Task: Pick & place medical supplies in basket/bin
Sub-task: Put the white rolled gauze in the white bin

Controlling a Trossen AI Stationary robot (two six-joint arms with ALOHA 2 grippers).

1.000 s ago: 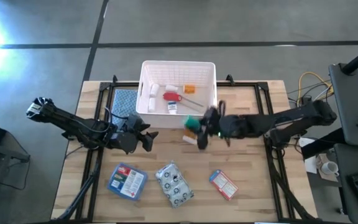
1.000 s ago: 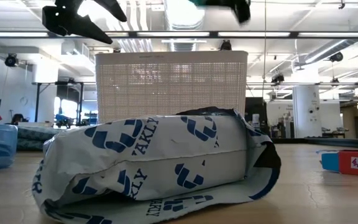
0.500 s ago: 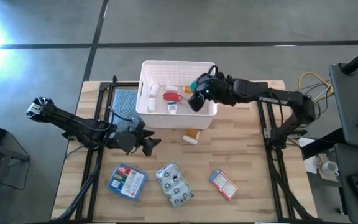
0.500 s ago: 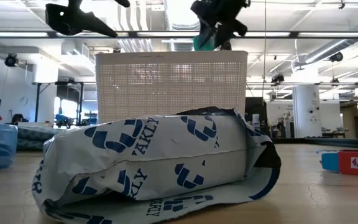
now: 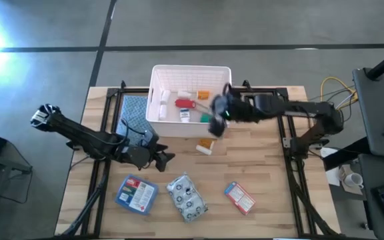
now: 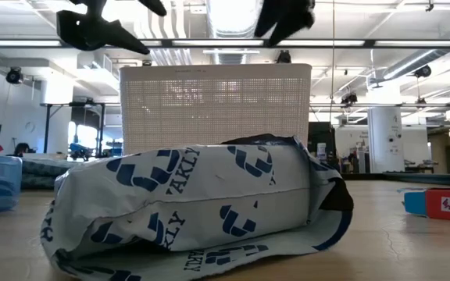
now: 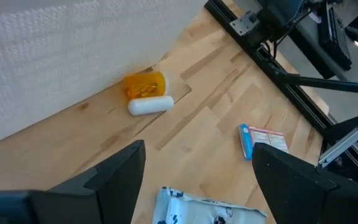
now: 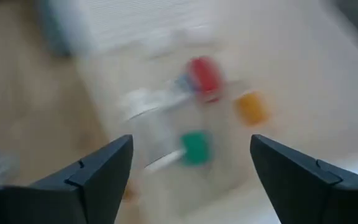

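Observation:
The white basket (image 5: 191, 100) stands at the table's far middle. It holds a red item (image 8: 202, 74), an orange one (image 8: 251, 107) and a green-capped item (image 8: 196, 148). My right gripper (image 5: 217, 115) hovers open above the basket's near right corner, and the green item lies below its fingers, apart from them. My left gripper (image 5: 163, 159) hangs open over the table left of centre, holding nothing. On the table lie an orange bottle, a white tube, a blue packet (image 5: 137, 193), a spotted pouch (image 5: 187, 197) and a red-white packet (image 5: 239, 197).
A blue checked cloth (image 5: 133, 110) lies left of the basket. Black frame rails (image 5: 289, 133) run along both sides of the table. In the low view the pouch (image 6: 201, 203) fills the foreground in front of the basket (image 6: 216, 105).
My right gripper carried the green-capped item from the near side of the basket up over the basket, opened and let it go. The item now lies in the basket. The gripper has since drawn back to the near right corner. My left gripper has drifted slightly toward the near edge.

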